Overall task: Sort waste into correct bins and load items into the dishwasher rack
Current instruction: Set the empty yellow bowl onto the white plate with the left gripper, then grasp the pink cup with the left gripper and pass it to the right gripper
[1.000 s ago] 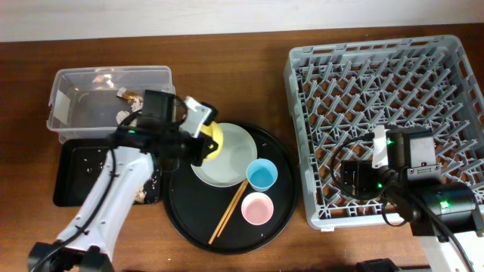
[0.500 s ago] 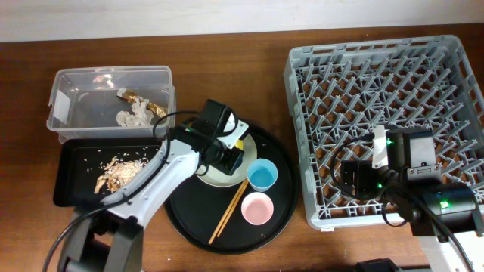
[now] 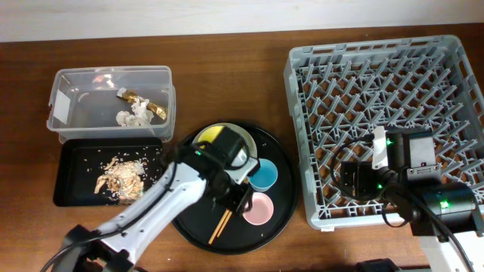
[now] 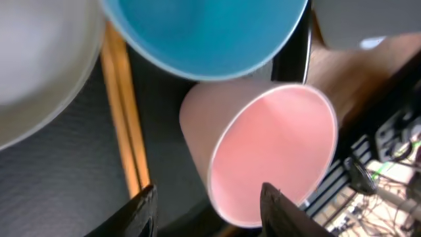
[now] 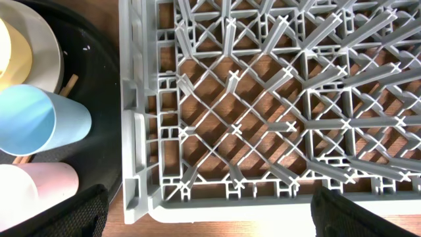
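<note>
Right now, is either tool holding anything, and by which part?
Nothing held. Left tool is open over the pink cup, not closed on it; right tool is open and empty above the rack.

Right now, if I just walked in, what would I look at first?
Probably the big grey dishwasher rack filling the table's right side, with no dishes showing in it. Next comes the round black tray in the middle, where the left gripper hangs open over a pink cup right beside a light blue cup.
</note>
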`<move>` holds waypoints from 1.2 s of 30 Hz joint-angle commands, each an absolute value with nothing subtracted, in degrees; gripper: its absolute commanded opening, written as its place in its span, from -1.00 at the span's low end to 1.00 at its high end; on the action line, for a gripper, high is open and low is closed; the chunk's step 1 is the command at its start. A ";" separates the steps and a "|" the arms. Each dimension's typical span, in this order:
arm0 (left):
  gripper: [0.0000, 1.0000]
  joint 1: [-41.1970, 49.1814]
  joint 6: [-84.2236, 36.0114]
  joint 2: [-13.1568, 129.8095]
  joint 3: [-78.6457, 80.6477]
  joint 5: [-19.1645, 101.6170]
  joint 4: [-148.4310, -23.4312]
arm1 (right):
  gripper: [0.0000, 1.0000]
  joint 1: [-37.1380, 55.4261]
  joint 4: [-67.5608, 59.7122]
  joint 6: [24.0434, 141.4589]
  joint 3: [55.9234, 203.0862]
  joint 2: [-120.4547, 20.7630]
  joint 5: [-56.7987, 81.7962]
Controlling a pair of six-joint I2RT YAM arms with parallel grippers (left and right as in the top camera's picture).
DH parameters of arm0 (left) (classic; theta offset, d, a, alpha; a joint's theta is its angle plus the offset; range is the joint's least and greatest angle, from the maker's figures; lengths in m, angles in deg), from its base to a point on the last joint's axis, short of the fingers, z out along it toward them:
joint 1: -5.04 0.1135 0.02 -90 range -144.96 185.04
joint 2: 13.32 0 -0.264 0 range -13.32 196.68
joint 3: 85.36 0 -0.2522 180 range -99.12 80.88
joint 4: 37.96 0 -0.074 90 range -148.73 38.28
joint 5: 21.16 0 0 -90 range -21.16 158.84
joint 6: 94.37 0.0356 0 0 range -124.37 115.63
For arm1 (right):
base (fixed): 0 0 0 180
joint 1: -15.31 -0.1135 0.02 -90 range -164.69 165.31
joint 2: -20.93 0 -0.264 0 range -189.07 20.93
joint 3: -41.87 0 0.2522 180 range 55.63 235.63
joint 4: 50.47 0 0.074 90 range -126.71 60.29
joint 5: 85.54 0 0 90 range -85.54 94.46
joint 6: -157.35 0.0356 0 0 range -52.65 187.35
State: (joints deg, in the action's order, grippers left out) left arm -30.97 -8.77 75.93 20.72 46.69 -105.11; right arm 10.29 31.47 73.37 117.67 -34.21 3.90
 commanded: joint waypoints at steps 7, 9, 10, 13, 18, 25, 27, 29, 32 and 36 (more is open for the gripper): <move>-0.99 -33.42 -18.28 75.78 28.61 53.88 -95.25 | 0.98 10.55 31.69 73.77 118.70 -34.19 3.99; -1.00 -33.26 -18.72 75.04 28.41 53.84 -96.06 | 0.97 10.55 31.67 73.77 118.70 -34.19 3.77; -1.00 -32.98 -19.18 73.81 27.95 53.84 -97.22 | 0.97 10.58 31.67 73.77 118.70 -34.19 2.96; -1.00 -29.22 -19.13 63.71 26.27 53.84 -98.68 | 0.97 10.58 30.42 73.83 118.70 -34.19 2.08; -1.00 -14.23 -21.52 52.37 26.25 41.90 -90.18 | 0.97 10.55 21.35 79.63 118.70 -34.62 18.11; -1.00 -9.13 -34.72 67.98 26.36 -2.84 -57.18 | 0.97 10.55 13.86 68.48 118.70 -46.75 58.98; -1.00 -9.15 -37.73 71.06 26.36 -6.07 -52.35 | 0.97 10.55 10.32 65.53 118.70 -50.84 67.92; -1.00 -9.18 -37.84 71.95 26.36 -6.25 -52.39 | 0.97 10.47 8.15 63.25 118.70 -53.11 73.71; -1.00 -9.70 -38.26 72.09 26.36 -6.42 -52.37 | 0.97 10.44 2.88 62.84 118.70 -56.74 83.24; -1.00 -11.67 -38.26 72.09 26.36 -4.37 -52.17 | 1.00 10.23 2.51 62.91 118.70 -57.79 85.16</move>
